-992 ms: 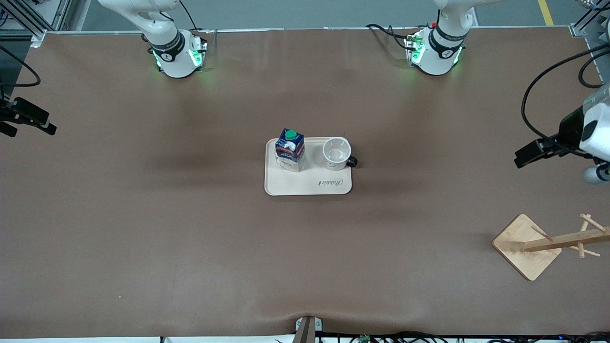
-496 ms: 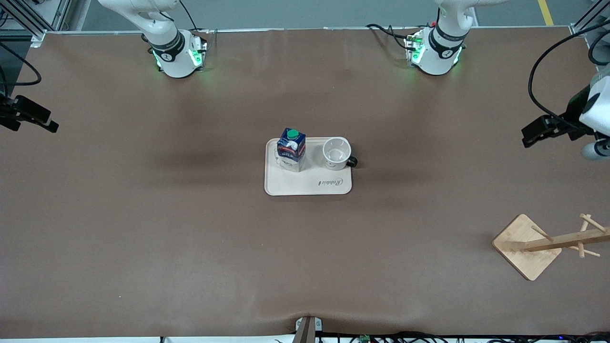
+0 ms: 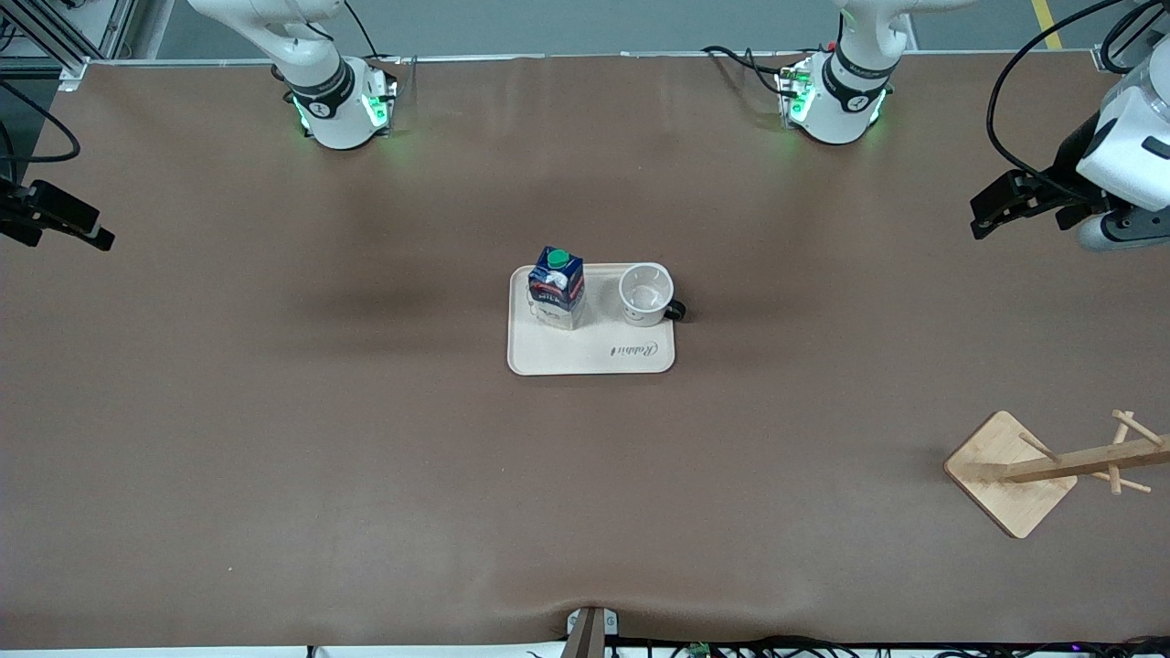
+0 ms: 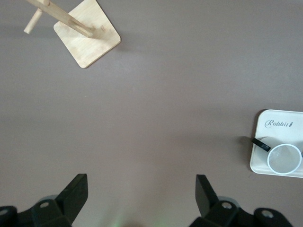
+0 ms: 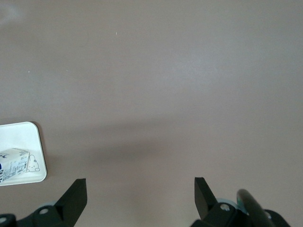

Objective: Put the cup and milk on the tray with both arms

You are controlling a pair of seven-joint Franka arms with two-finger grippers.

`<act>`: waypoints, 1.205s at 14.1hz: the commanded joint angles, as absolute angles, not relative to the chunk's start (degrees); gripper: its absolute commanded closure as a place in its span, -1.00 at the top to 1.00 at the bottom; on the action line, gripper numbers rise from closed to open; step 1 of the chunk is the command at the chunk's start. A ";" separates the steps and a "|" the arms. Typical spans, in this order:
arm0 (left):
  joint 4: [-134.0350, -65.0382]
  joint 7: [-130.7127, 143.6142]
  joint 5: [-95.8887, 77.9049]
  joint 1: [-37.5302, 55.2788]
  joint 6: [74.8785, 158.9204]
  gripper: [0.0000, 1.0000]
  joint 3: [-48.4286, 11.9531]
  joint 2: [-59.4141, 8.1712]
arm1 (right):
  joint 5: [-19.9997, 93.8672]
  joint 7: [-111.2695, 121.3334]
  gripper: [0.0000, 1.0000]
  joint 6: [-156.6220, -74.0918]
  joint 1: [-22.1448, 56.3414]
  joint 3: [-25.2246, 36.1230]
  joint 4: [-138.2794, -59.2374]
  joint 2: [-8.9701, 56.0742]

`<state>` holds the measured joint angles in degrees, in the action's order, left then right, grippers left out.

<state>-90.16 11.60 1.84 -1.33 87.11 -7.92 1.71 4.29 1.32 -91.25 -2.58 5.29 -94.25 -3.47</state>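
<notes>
Cup [image 3: 645, 294] and milk [image 3: 557, 287]: resting upright on tray [image 3: 590, 352], mid-table. Left gripper [image 3: 992, 213] and right gripper [image 3: 78, 235]: being held raised over the table's ends, jaws spread, empty.

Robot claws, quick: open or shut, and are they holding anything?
Left gripper: open, empty, over bare table at the left arm's end.
Right gripper: open, empty, over bare table at the right arm's end.
</notes>
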 commanded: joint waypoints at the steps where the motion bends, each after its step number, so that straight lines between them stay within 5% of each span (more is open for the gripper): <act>1: -91.14 10.20 0.79 -1.23 87.45 1.00 -7.56 2.38 | 3.34 0.35 1.00 -90.88 -2.90 5.01 -94.39 -3.96; 17: -87.45 10.46 1.67 -0.88 87.54 1.00 -7.82 -0.53 | 3.34 0.26 1.00 -90.00 -2.90 5.01 -94.22 -3.96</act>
<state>-88.62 11.21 1.80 -1.28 87.80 -7.92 -0.10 4.28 1.10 -90.87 -2.58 5.30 -94.25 -3.47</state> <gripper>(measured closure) 0.000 0.000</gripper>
